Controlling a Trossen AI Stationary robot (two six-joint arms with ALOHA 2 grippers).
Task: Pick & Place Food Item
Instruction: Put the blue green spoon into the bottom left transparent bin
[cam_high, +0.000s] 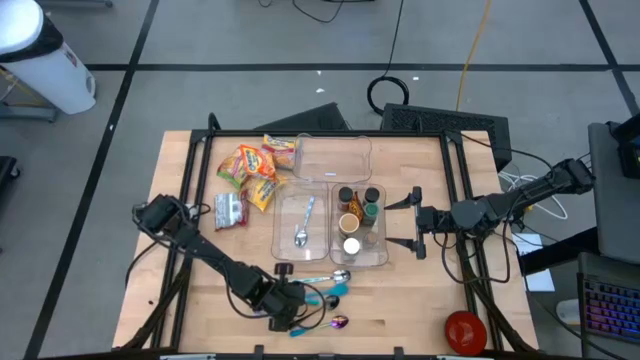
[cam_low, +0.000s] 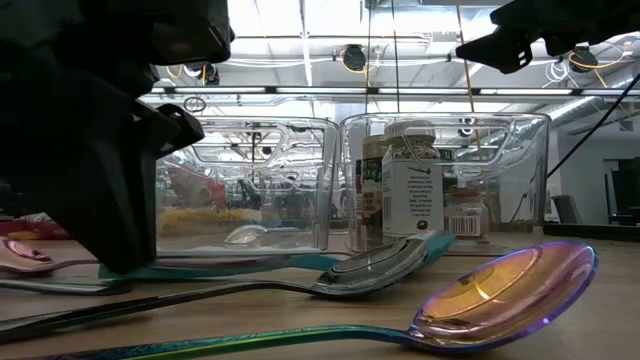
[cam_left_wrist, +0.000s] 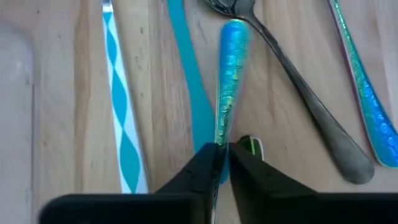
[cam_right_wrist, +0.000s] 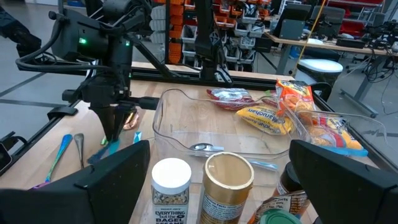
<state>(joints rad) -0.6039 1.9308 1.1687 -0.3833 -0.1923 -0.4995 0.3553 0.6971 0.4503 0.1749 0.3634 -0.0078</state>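
Snack bags (cam_high: 252, 170) lie on the table at the far left, beside three clear bins; no gripper touches them. My left gripper (cam_left_wrist: 225, 152) is at the table's near edge among loose utensils, shut on an iridescent blue-green utensil handle (cam_left_wrist: 231, 68). It also shows in the high view (cam_high: 290, 310) and as the dark mass in the low view (cam_low: 120, 250). My right gripper (cam_high: 412, 225) is open and empty, hovering just right of the bin of jars (cam_high: 358, 225). My left gripper pinches the iridescent handle at its narrow part (cam_left_wrist: 222, 134) between its two fingertips, with the broad rounded end (cam_left_wrist: 234, 34) pointing away from the fingers. The fingers come from above, pointing down. The gripper hides the utensil's other end. I cannot tell whether the handle is off the table.
A silver spoon (cam_left_wrist: 298, 81), teal-handled utensils (cam_left_wrist: 186, 81) and another iridescent handle (cam_left_wrist: 367, 106) lie close around the held one. One bin holds a spoon (cam_high: 302, 228); the far bin (cam_high: 335, 155) stands behind. A red object (cam_high: 465, 330) sits at the near right corner.
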